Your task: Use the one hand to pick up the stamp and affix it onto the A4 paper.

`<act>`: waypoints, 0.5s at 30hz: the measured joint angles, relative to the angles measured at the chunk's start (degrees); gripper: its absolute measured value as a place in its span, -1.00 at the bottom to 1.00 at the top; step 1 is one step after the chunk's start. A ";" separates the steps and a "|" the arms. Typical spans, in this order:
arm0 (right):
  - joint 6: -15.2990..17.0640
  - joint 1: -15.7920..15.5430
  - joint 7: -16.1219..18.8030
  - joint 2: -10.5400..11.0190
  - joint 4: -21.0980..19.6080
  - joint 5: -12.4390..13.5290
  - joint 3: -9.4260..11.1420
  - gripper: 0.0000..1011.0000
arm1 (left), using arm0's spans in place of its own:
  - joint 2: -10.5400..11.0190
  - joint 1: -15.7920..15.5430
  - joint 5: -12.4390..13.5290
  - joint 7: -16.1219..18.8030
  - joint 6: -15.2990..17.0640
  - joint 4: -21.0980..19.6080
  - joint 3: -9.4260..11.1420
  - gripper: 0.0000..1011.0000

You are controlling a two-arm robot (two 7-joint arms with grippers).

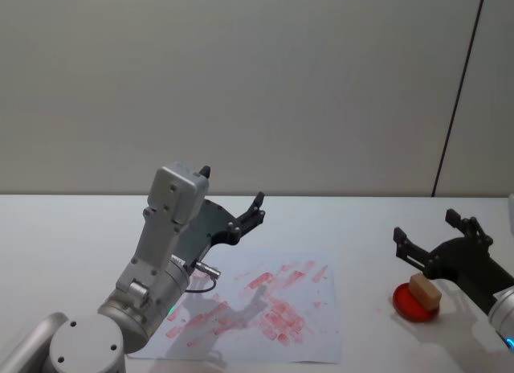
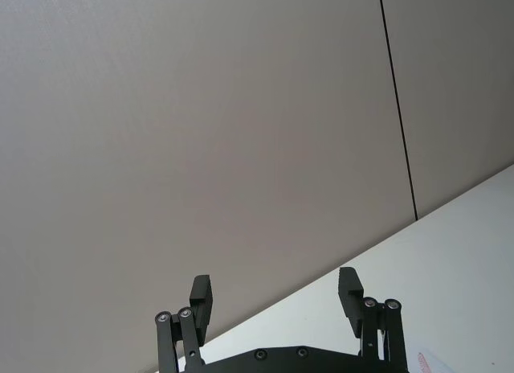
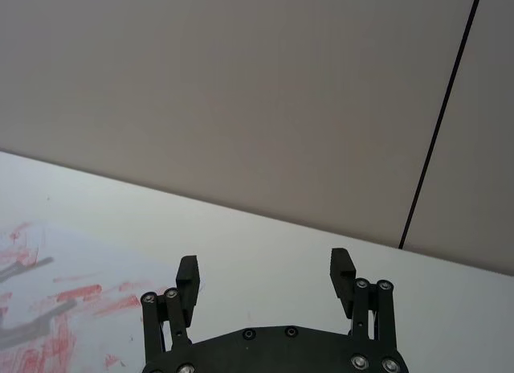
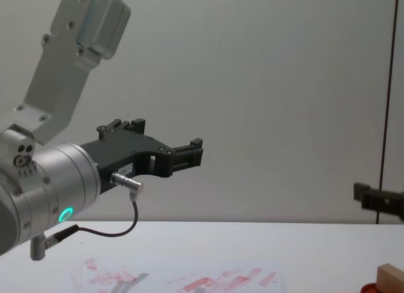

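Plainly the right claw (image 1: 426, 228), spread apart and empty, is nearer: the stamp (image 1: 426, 291) rests on the red pad (image 1: 405, 305) at its six o'clock, long axis ten-to-four, at three o'clock of the A4 paper (image 1: 321, 341), over which the left claw (image 1: 233, 190) hangs, likewise spread.

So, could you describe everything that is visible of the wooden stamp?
The stamp is a small rectangular block, light tan, wood by its look, with plain faces. It rests a little askew on the red round pad, to the right of the A4 paper. Nothing else seems to touch it. The open right gripper hangs just above and behind it.
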 joint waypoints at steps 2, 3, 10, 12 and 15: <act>0.47 0.23 0.54 0.11 0.65 0.08 0.11 0.98 | 0.00 0.00 0.00 0.00 0.00 0.00 0.00 0.98; 0.93 0.44 1.03 0.21 1.24 0.16 0.21 0.98 | 0.00 0.00 0.00 0.00 0.00 0.00 0.00 0.98; 3.27 1.30 3.44 0.50 3.89 0.55 0.45 0.98 | 0.00 0.00 0.00 0.00 0.00 0.00 0.00 0.98; 3.70 1.45 3.89 0.54 4.40 0.63 0.47 0.98 | 0.00 0.00 0.00 0.00 0.00 0.00 0.00 0.98; 4.89 1.74 4.97 0.62 5.66 0.90 0.53 0.98 | 0.00 0.00 0.00 0.00 0.00 0.00 0.00 0.98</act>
